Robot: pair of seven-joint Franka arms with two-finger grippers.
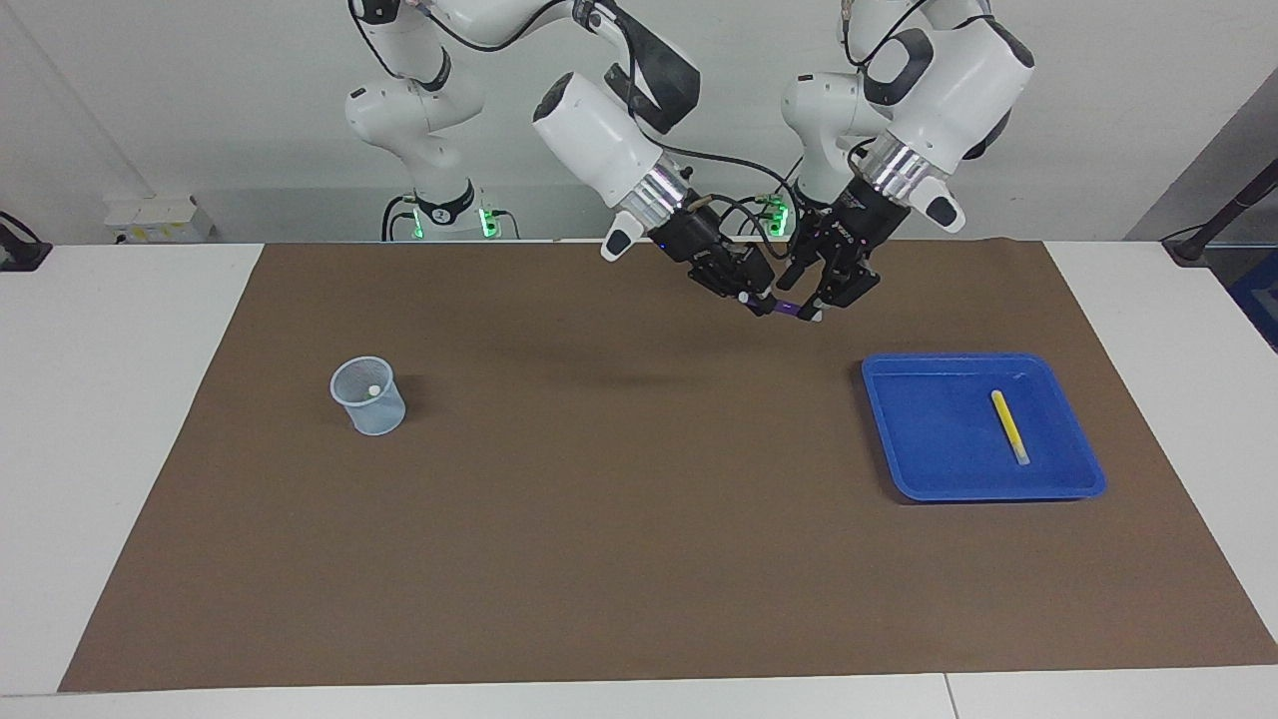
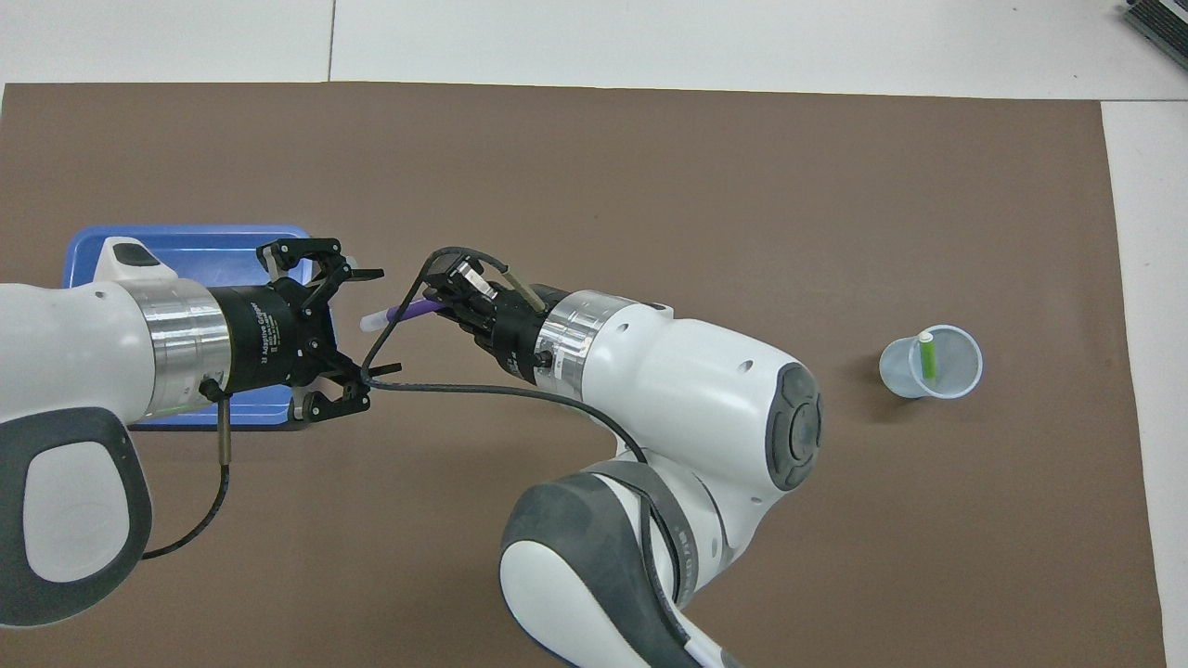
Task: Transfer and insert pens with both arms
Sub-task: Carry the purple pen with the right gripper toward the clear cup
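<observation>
The purple pen hangs in the air over the brown mat, near the tray's corner. My right gripper is shut on its purple end. Its whitish cap end points into the gap of my left gripper, which stands open around it without gripping. The yellow pen lies in the blue tray; in the overhead view the left arm hides it. The green pen stands in the clear cup.
The brown mat covers most of the white table. The cup stands toward the right arm's end and the tray toward the left arm's end. Both arms meet over the mat, beside the tray.
</observation>
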